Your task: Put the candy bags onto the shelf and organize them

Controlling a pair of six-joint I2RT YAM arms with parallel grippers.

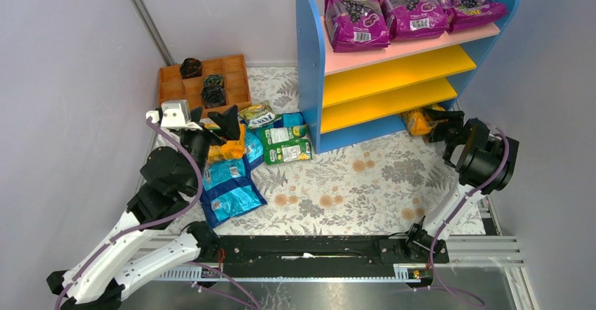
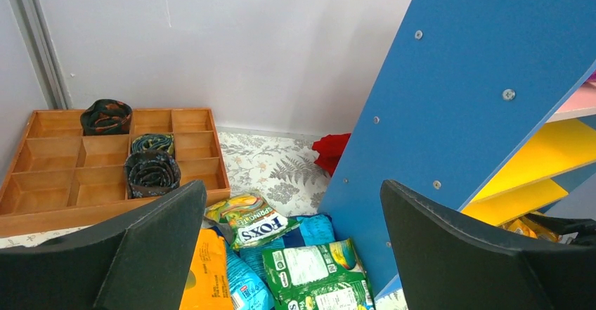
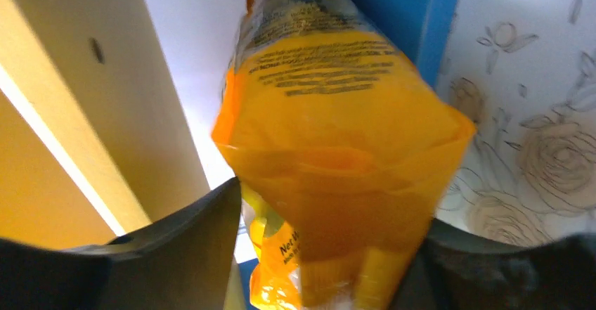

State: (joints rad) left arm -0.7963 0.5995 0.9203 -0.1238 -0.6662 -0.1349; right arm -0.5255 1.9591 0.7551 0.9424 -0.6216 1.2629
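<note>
The left pincer (image 2: 292,189) is spread wide, empty, above glossy blue, green and orange plastic candy bags (image 1: 232,183) heaped beside the blue-sided three-tier shelf (image 1: 393,71). At its lower right end a soft, slippery orange pouch (image 3: 337,113) is flanked by the right pincer (image 3: 330,215) (whether gripped cannot be told); a sealed edge is judged the best hold.

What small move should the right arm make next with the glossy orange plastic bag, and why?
Probably open the right gripper wider, then push the bag farther in. The glossy orange plastic candy bag lies between its fingers at the foot of the blue-sided shelf, by its lowest yellow board; whether they press it is unclear.
</note>
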